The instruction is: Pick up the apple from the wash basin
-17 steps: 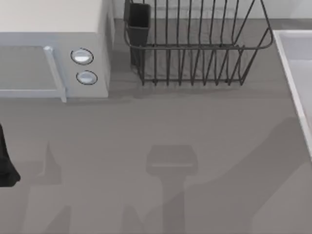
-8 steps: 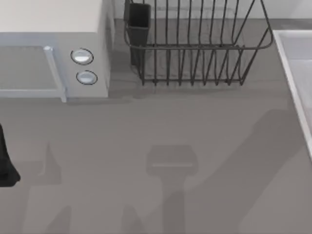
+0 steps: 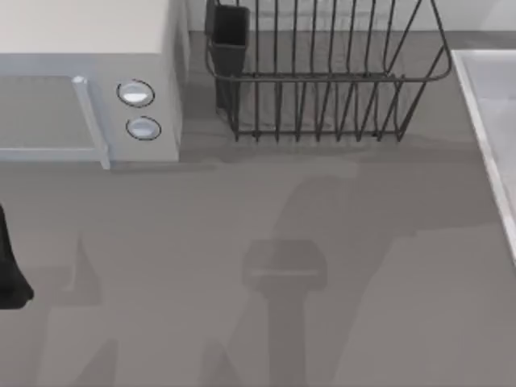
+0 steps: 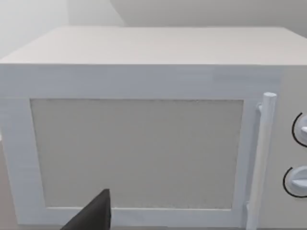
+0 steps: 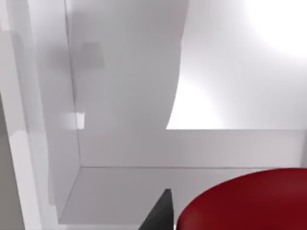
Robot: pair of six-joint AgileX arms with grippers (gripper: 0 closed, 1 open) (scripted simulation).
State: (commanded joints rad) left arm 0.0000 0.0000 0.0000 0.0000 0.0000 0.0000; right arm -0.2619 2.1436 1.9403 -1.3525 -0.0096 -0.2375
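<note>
The apple (image 5: pixel 244 201) is glossy dark red and looms very close in the right wrist view, cut off by the picture's edge. One black fingertip (image 5: pixel 162 211) of my right gripper lies right against its side, and the jaws appear shut on it. Behind it are the pale walls and floor of the wash basin (image 5: pixel 124 143). In the top view the wash basin's raised rim (image 3: pixel 482 121) runs along the table's right edge. My left arm (image 3: pixel 10 270) is parked at the far left, and its dark fingertip (image 4: pixel 93 215) points at the microwave.
A white microwave (image 3: pixel 89 72) with two knobs stands at the back left. A dark wire dish rack (image 3: pixel 322 72) holding a black cup (image 3: pixel 230 36) stands at the back centre. Arm shadows fall across the grey tabletop (image 3: pixel 161 226).
The right arm's shadow has swept leftward across the tabletop toward the dish rack. My left arm has not moved.
</note>
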